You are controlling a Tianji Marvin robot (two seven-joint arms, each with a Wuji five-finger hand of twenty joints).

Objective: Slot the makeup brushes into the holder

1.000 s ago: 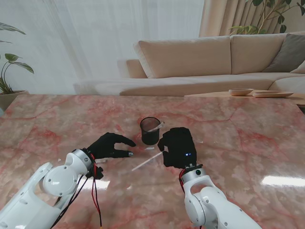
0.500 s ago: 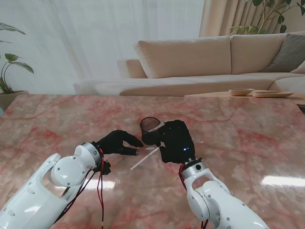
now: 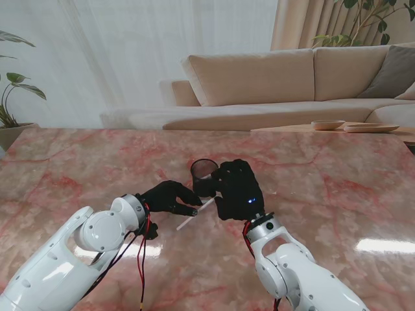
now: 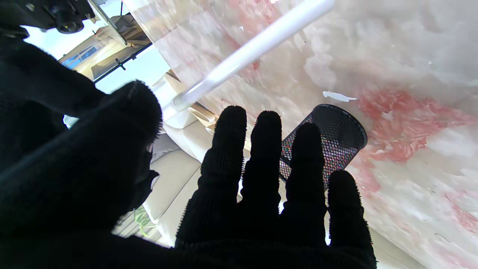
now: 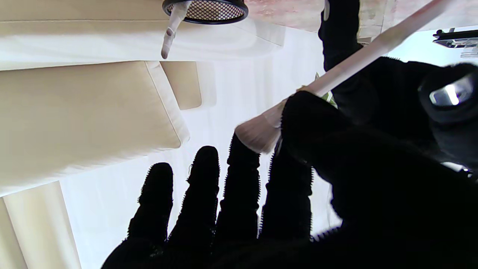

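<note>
A pink-veined marble counter (image 3: 337,194) is filling the foreground, catching bright window glare. A beige sofa (image 3: 259,78) is sitting beyond it, with sheer white curtains (image 3: 130,52) hanging behind. A leafy plant (image 3: 11,97) is standing at the far left, and two shallow bowls (image 3: 327,124) are resting on a side table at the right.

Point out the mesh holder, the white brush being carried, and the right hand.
mesh holder (image 4: 338,129), left wrist view, on its mesh wall.
white brush (image 3: 194,218), stand view, on its handle.
right hand (image 3: 238,191), stand view, on the back of the glove.
</note>
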